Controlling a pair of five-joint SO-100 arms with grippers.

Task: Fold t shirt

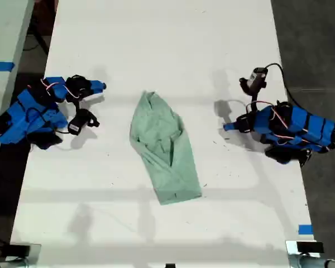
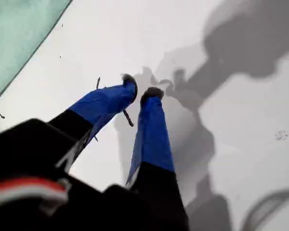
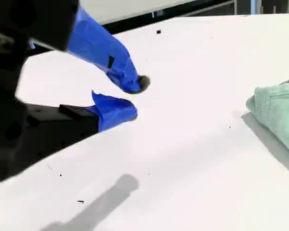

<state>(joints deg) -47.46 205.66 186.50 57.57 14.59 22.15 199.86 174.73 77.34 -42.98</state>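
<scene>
The t shirt (image 1: 164, 148) is a pale mint-green bundle, folded long and narrow, lying in the middle of the white table (image 1: 173, 44). My first gripper (image 1: 228, 127) belongs to the arm at the exterior view's right. It rests low over bare table, a short way from the cloth, whose straight edge (image 2: 14, 38) shows in the first wrist view. Its blue fingers (image 2: 140, 91) are shut on nothing, with only a slit between the tips. My second gripper (image 1: 100, 86), at the exterior view's left, is also shut and empty (image 3: 137, 98), apart from the t shirt's rounded end (image 3: 279, 110).
Both blue arms sit folded near the table's side edges in the exterior view. A blue tape mark (image 1: 305, 229) lies at the exterior view's lower right. Another table (image 1: 3, 39) with blue tape stands at the exterior view's left, and dark floor (image 1: 318, 39) at its right.
</scene>
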